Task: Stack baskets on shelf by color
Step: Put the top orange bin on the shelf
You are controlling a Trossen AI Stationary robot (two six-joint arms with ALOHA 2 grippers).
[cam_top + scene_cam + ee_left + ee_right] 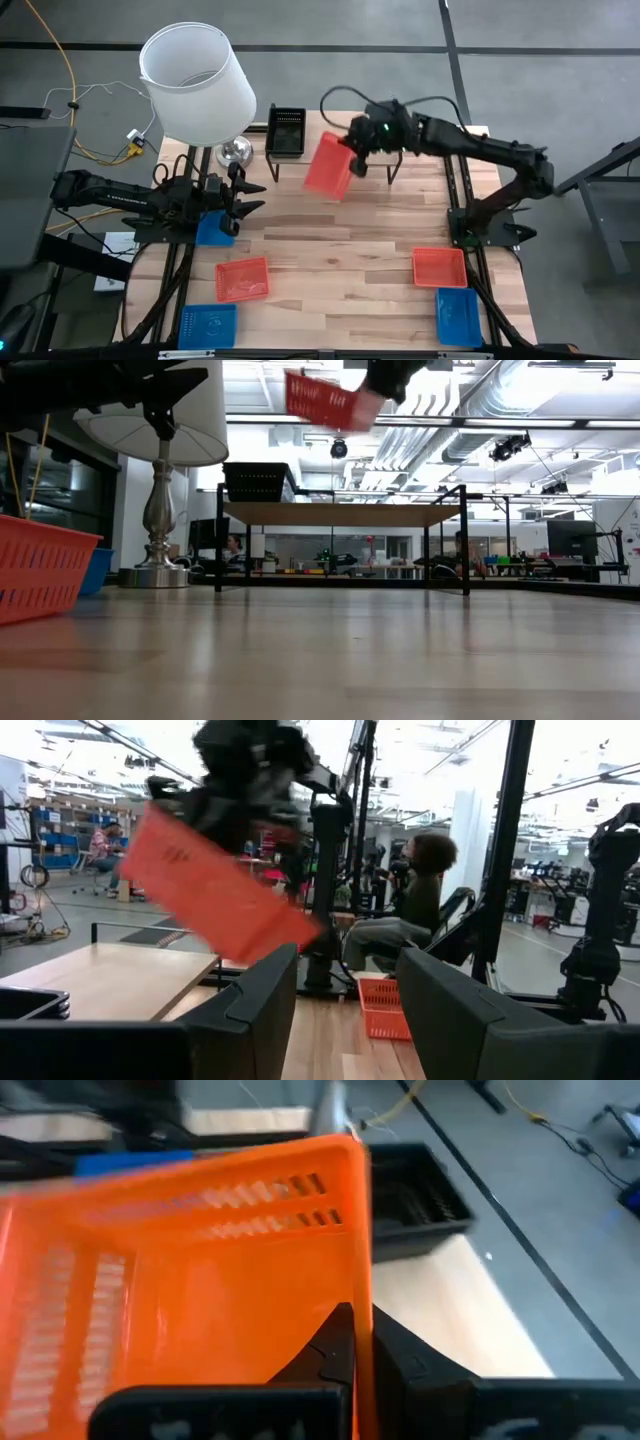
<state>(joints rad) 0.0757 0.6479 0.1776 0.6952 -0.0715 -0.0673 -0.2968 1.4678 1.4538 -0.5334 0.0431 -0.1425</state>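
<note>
My right gripper is shut on a red-orange basket, held tilted in the air over the near edge of the shelf. In the low view this basket hangs well above the shelf top. A black basket sits on the shelf's left end. My left gripper is open near the table's left side, next to a blue basket that lies on the table under the arm. The left wrist view shows its open fingers with nothing between them. My right gripper pinches a side wall of the red-orange basket at its rim, one finger inside the basket and one outside. The basket is lifted clear and tilted, its open side toward the wrist camera.
A white-shaded lamp stands at the table's far left corner. On the near part of the table lie a red-orange basket and a blue one on the left, and a red-orange one and a blue one on the right. A person sits beyond the table.
</note>
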